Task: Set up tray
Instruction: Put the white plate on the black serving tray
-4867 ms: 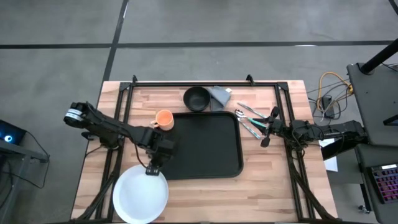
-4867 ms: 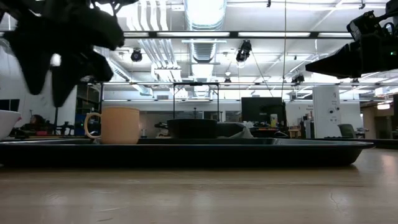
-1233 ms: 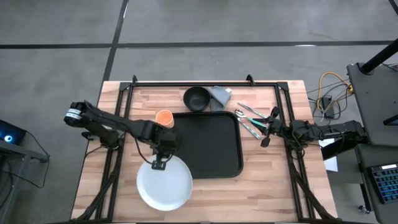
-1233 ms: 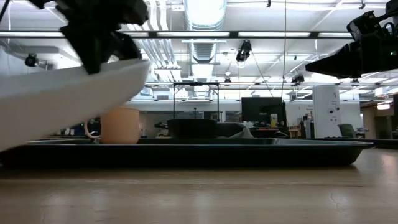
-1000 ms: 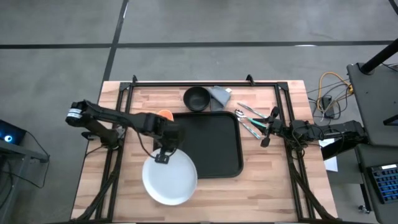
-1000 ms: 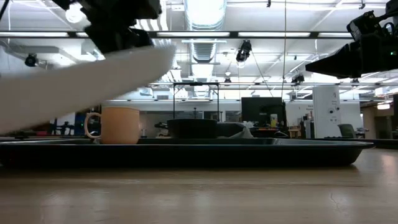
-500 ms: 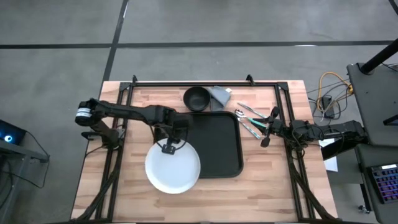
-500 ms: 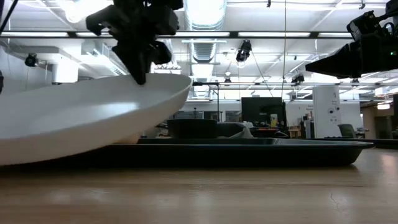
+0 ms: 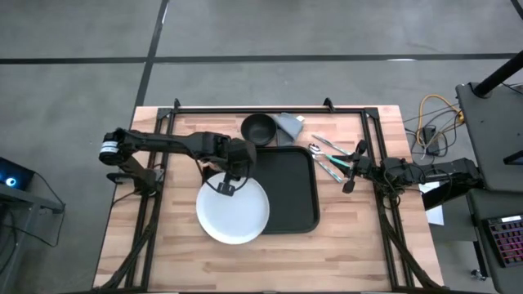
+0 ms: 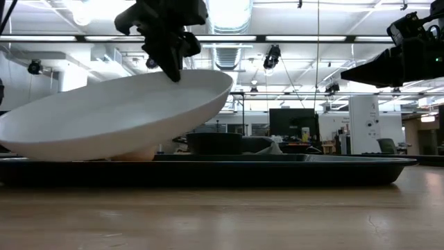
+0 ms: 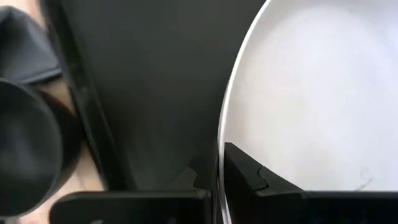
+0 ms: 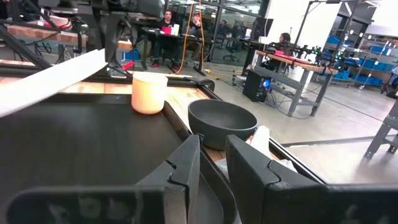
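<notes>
From above, the left hand (image 9: 226, 184) pinches the far rim of a white plate (image 9: 233, 211), fingers closed on it. The plate spreads from the hand toward the table's (image 9: 351, 253) near edge and covers the left border of the black tray (image 9: 288, 189), which lies just to the hand's right, mid-table. The arm hides whatever sits behind the hand. A black bowl (image 9: 258, 129) stands beyond the hand past the tray's far edge, a grey cloth (image 9: 288, 125) touching it. The right hand (image 9: 353, 167) waits off the tray's right side beside some cutlery (image 9: 325, 159); its fingers stand a little apart with nothing seen between them, and the cutlery pieces include a knife and a spoon.

At table height, the left hand (image 10: 171, 52) hangs from above holding the plate (image 10: 125, 114) tilted, gripped edge high. The plate's low side hides most of something tan behind it. The tray (image 10: 277, 169) shows only as a dark band, the bowl (image 10: 214, 143) beyond it. The right arm is cut off at the upper right.

The left wrist view shows the plate (image 11: 317, 99) beside the tray's floor (image 11: 149, 81); one finger (image 11: 245, 177) sits at the rim, and the bowl (image 11: 25, 155) is cropped.

The right wrist view looks between two slightly parted fingers (image 12: 180, 165) across the tray (image 12: 68, 140) to a tan cup (image 12: 148, 92), the bowl (image 12: 222, 121) and the plate's edge (image 12: 53, 81). People sit blurred at desks far behind.
</notes>
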